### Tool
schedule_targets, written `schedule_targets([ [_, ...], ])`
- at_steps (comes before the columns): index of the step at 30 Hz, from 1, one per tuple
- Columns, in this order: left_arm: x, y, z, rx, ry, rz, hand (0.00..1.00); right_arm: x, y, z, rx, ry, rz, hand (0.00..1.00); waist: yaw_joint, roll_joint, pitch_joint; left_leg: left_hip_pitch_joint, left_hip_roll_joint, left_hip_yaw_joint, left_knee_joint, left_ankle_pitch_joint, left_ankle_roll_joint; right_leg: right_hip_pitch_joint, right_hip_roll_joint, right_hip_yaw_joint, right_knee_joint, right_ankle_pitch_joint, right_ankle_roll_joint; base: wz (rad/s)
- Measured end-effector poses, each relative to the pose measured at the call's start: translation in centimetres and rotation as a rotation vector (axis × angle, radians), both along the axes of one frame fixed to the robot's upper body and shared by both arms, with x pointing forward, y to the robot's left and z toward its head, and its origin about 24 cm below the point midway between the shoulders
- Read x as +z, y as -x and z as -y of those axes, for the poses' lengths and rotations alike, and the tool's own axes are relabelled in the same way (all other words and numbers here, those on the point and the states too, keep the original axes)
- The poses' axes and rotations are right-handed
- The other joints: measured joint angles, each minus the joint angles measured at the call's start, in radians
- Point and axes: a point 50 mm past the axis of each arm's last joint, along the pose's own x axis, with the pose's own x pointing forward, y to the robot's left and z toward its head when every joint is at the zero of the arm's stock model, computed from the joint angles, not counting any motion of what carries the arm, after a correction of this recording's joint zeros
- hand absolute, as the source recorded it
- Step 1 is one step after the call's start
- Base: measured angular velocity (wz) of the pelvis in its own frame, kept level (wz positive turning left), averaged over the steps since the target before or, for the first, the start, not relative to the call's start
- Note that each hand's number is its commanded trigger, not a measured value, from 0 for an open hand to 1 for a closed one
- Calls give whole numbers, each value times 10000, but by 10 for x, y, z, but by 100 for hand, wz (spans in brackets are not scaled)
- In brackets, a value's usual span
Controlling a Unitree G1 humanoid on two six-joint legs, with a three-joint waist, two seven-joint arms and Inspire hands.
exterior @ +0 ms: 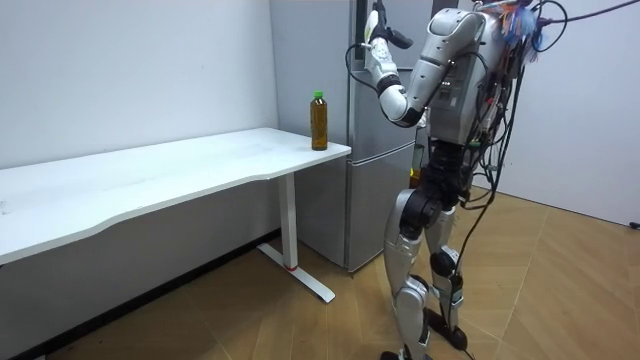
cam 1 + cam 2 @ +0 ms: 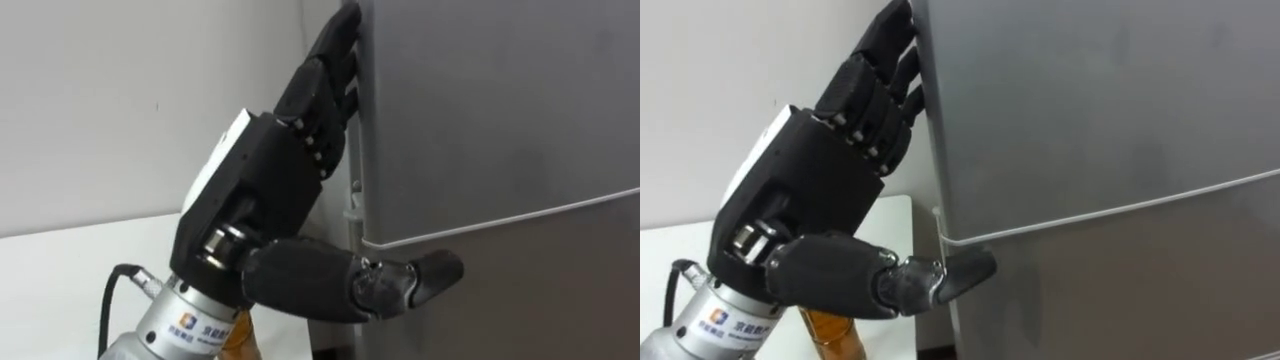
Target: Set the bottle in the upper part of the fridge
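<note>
The fingers (image 2: 325,70) of the left hand (image 2: 270,170) are stretched almost straight and laid against the left edge of the upper door (image 2: 500,100) of the fridge (image 1: 375,150). The tips sit right at the corner of the door. The thumb (image 2: 420,275) is held out wide across the front, ending by the pale seam between that door and the lower door (image 2: 520,300). The hand is open and holds nothing. From here I can't quite tell whether the fingertips have got into the gap behind the edge or only press on it.

The arm is raised high from the shoulder, and the robot stands upright on the wooden floor (image 1: 560,300), close in front of the fridge and facing it.

The bottle (image 1: 319,120) stands upright on the white table (image 1: 200,165), at the end nearest the fridge and well apart from the hand. A bit of its amber body shows under the wrist in the eye views.

The upper door looks shut, flush with the one below. I'd judge the task to be at its very start, with the hand just getting a purchase on the door. What remains is to pull the door open, fetch the bottle from the table, set it inside the upper compartment and close up.
</note>
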Motion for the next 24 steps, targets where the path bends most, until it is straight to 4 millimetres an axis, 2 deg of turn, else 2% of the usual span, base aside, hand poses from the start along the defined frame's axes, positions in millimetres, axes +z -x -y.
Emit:
schedule_targets([
  [7, -8, -4, 7, -568, 480, -613, 0, 0, 0, 1, -116, -69, -49, 0, -13, 63, 30, 7, 2, -47, 32, -1, 2, 79, 8, -22, 2, 4, 1, 2],
  [8, -8, -4, 7, -648, 549, -660, 56, 0, 1, 1, -147, -87, -48, 0, -12, 60, 30, 5, 2, -46, 29, -1, 2, 82, 7, -22, 3, 4, 1, 0],
  [9, -9, -3, 8, -731, 639, -715, 85, 0, 1, 0, -200, -131, -41, 0, -9, 56, 28, 5, 2, -46, 25, -1, 2, 83, 8, -22, 5, 4, 0, 0],
  [10, -9, -3, 8, -745, 646, -720, 100, 0, 1, 0, -229, -182, -29, 0, -9, 55, 29, 7, 1, -45, 26, -1, 2, 83, 8, -22, 5, 5, 0, 0],
  [15, -10, -4, 4, -677, 917, -809, 100, 0, 1, 0, -226, -236, -66, 0, 15, 7, 39, -43, 1, -47, 27, -1, 2, 61, 7, -34, -8, 5, 1, 1],
  [17, -10, -5, 1, -556, 1036, -833, 93, 0, 1, 0, -199, -261, -112, 0, 39, -37, 29, -40, 1, -56, 38, -1, 2, 57, 7, -34, -9, 5, 1, 3],
  [18, -10, -5, 1, -620, 1194, -839, 87, 0, 1, -1, -192, -284, -130, 0, 44, -73, 34, -38, 0, -61, 52, -1, 2, 58, 7, -30, -9, 6, 2, 0],
  [22, -9, -3, 8, -1101, 1397, -769, 83, 0, -1, -2, -86, -299, -143, 0, 1, -99, 36, -30, -5, -59, 62, -1, 2, 58, 10, 64, -10, 7, 3, 0],
  [24, -10, -1, 12, -1380, 1450, -823, 77, 0, -2, -2, -34, -293, -140, 0, -4, -99, 36, -29, -5, -56, 69, -1, 2, 52, 17, 101, -11, 7, 3, 0],
])
